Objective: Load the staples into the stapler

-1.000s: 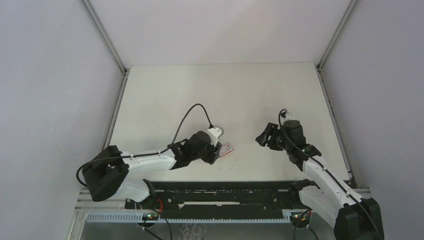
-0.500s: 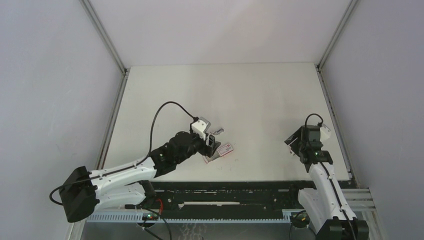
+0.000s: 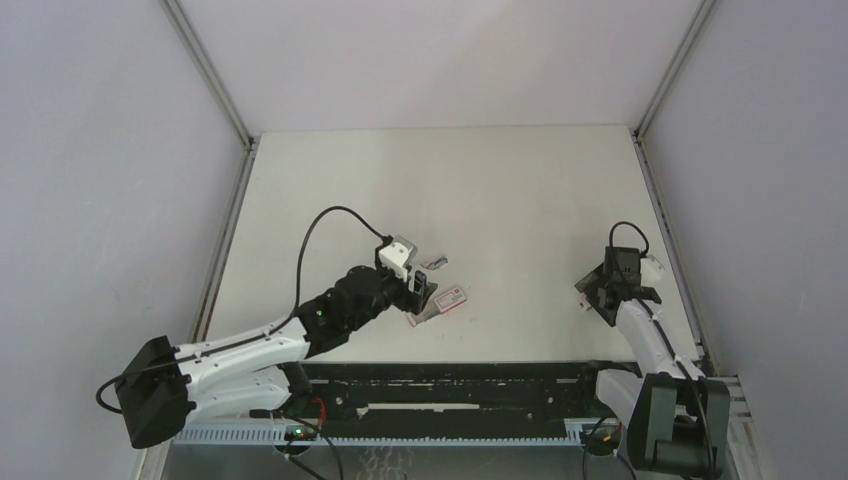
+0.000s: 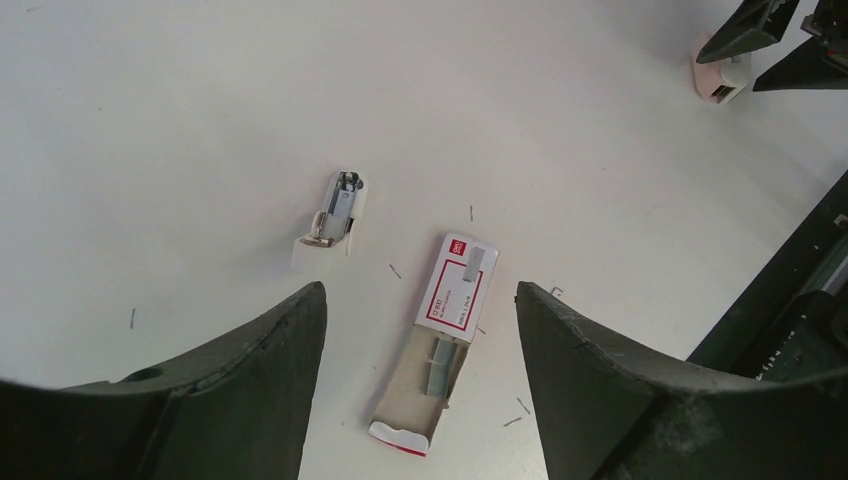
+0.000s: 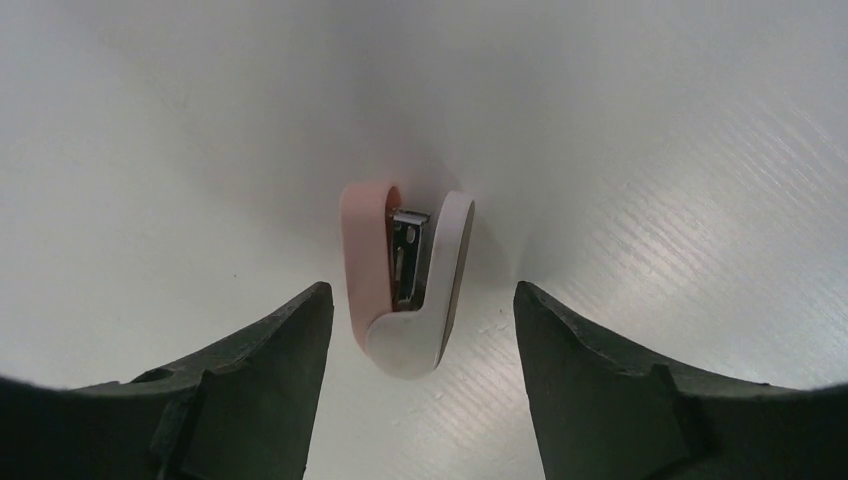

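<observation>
Pre-grasp: L gripper [image 4: 420,290] is hovering open, empty, over staple box [image 4: 455,295]; R gripper [image 5: 420,290] likewise over mini stapler [image 5: 400,300]. Next: descending, closing.

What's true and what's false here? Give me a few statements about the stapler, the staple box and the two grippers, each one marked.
1. The staple box lies open on the table, its tray slid out. True.
2. The left gripper is shut on the box. False: it is open and holds nothing.
3. The stapler is blue. False: it is pink and white.
4. The right gripper is open, and the stapler lies ungripped on the table. True.
</observation>
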Controlling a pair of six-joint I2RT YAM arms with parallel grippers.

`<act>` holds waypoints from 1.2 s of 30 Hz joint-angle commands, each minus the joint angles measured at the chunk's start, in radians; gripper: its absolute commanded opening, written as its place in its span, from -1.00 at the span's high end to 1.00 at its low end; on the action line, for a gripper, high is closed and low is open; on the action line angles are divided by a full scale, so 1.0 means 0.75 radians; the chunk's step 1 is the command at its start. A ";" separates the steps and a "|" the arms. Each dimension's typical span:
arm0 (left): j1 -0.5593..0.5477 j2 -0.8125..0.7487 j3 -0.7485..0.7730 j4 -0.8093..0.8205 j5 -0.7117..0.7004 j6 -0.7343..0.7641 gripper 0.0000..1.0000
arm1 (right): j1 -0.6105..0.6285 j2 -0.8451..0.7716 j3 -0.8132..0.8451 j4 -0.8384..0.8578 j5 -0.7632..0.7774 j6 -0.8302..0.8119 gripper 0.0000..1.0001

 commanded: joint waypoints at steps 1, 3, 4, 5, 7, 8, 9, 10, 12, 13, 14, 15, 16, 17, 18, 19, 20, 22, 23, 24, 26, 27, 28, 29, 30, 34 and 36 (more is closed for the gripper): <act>0.001 -0.042 -0.014 0.049 -0.018 0.004 -0.48 | -0.052 0.065 0.031 0.120 -0.029 -0.042 -0.31; 0.001 -0.053 -0.015 0.042 -0.021 0.002 -0.48 | -0.071 0.101 0.031 0.141 -0.057 -0.055 -0.28; 0.001 -0.056 -0.015 0.041 -0.023 0.000 -0.48 | -0.075 0.116 0.033 0.148 -0.073 -0.060 -0.26; 0.001 -0.055 -0.015 0.040 -0.025 0.000 -0.48 | -0.078 0.130 0.037 0.154 -0.087 -0.066 -0.24; 0.001 -0.051 -0.006 0.035 -0.030 -0.002 -0.48 | -0.083 0.166 0.046 0.165 -0.130 -0.078 -0.11; 0.001 -0.050 -0.001 0.032 -0.039 -0.006 -0.48 | -0.082 0.182 0.049 0.173 -0.163 -0.087 0.04; 0.001 -0.052 0.000 0.031 -0.053 -0.018 -0.48 | -0.082 0.197 0.051 0.183 -0.196 -0.095 0.17; 0.001 -0.062 -0.002 0.034 -0.070 -0.033 -0.48 | -0.084 0.213 0.052 0.194 -0.225 -0.102 0.35; 0.003 -0.088 -0.009 0.043 -0.092 -0.057 -0.50 | -0.086 0.246 0.052 0.219 -0.282 -0.122 0.71; 0.003 -0.101 -0.008 0.043 -0.104 -0.072 -0.51 | -0.086 0.263 0.052 0.231 -0.312 -0.132 0.87; 0.003 -0.109 -0.007 0.039 -0.115 -0.084 -0.53 | -0.087 0.275 0.052 0.243 -0.340 -0.142 0.99; 0.003 -0.115 -0.002 0.031 -0.125 -0.097 -0.53 | -0.086 0.281 0.052 0.250 -0.364 -0.149 1.00; 0.004 -0.118 0.007 0.020 -0.135 -0.113 -0.53 | -0.083 0.279 0.050 0.254 -0.390 -0.157 1.00; 0.003 -0.119 0.016 0.008 -0.142 -0.133 -0.53 | -0.082 0.271 0.046 0.260 -0.416 -0.166 1.00; 0.003 -0.121 0.027 -0.003 -0.146 -0.159 -0.53 | -0.078 0.252 0.041 0.260 -0.440 -0.178 1.00; 0.004 -0.122 0.030 -0.001 -0.144 -0.184 -0.53 | -0.071 0.225 0.036 0.253 -0.459 -0.184 1.00; 0.003 -0.122 0.031 0.007 -0.138 -0.214 -0.53 | -0.057 0.191 0.033 0.245 -0.476 -0.186 1.00; 0.003 -0.114 0.039 0.024 -0.111 -0.273 -0.53 | -0.010 0.101 0.021 0.220 -0.500 -0.172 1.00; 0.003 -0.104 0.042 0.035 -0.099 -0.306 -0.53 | 0.025 0.044 0.017 0.207 -0.503 -0.155 1.00; 0.004 -0.094 0.045 0.049 -0.084 -0.330 -0.53 | 0.066 -0.030 0.010 0.195 -0.499 -0.131 1.00; 0.003 -0.063 0.061 0.074 -0.048 -0.373 -0.53 | 0.164 -0.137 0.002 0.186 -0.470 -0.068 1.00; 0.003 -0.048 0.076 0.078 -0.030 -0.386 -0.52 | 0.245 -0.185 -0.003 0.186 -0.449 -0.029 1.00; 0.003 -0.021 0.091 0.081 -0.016 -0.397 -0.52 | 0.309 -0.222 -0.006 0.193 -0.423 0.007 1.00; 0.003 -0.001 0.104 0.086 0.001 -0.404 -0.52 | 0.364 -0.252 -0.009 0.204 -0.398 0.047 1.00; 0.004 0.018 0.121 0.093 0.016 -0.410 -0.52 | 0.423 -0.269 -0.010 0.218 -0.377 0.086 1.00; 0.003 0.114 0.202 0.104 0.097 -0.416 -0.52 | 0.627 -0.253 -0.009 0.355 -0.335 0.219 1.00; 0.003 0.164 0.255 0.093 0.151 -0.419 -0.51 | 0.718 -0.216 -0.001 0.432 -0.305 0.279 1.00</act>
